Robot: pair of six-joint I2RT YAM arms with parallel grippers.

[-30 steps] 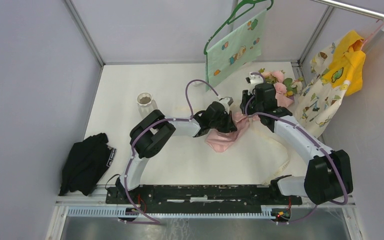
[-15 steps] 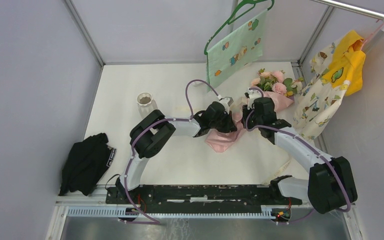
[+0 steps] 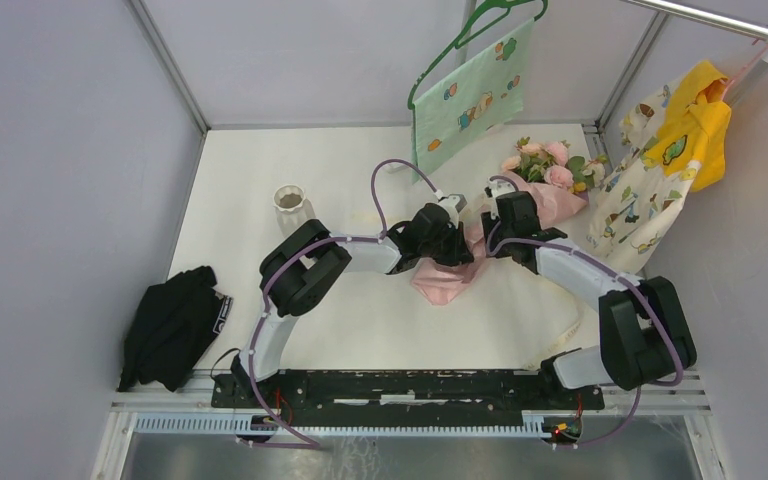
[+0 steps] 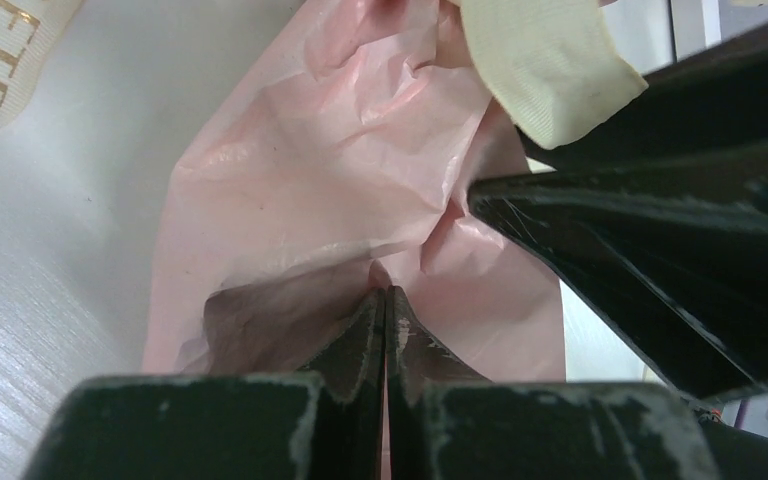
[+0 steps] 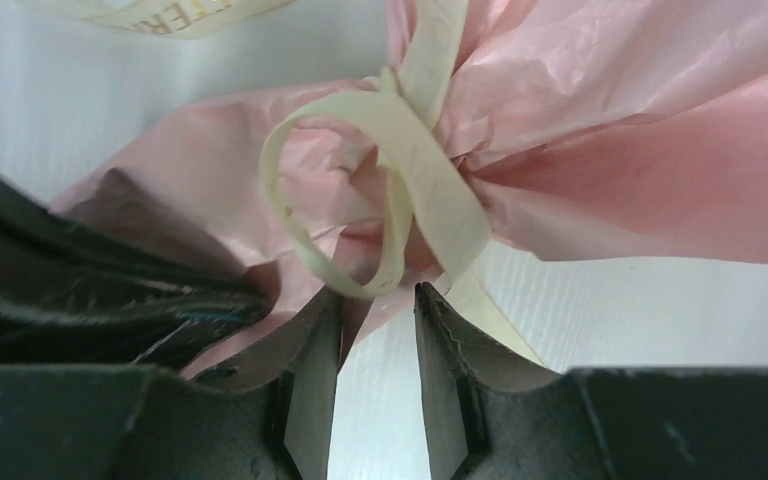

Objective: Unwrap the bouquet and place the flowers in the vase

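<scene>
We note left gripper [image 4: 387, 300] clamping bouquet wrap [image 4: 340, 150], right gripper [image 5: 378, 310] narrowly parted at bow [image 5: 440, 195]; advise pulling loose end [image 5: 495, 315] steadily.

Bright, even light from above, with soft shadows.
The top view is sharp, and the white table [image 3: 390, 320] looks a bit washed out. In both wrist views the black fingers [image 4: 360, 350] up close are blurry. The pink bouquet [image 5: 610, 150] paper shines a little, with dark patches in its folds.
</scene>
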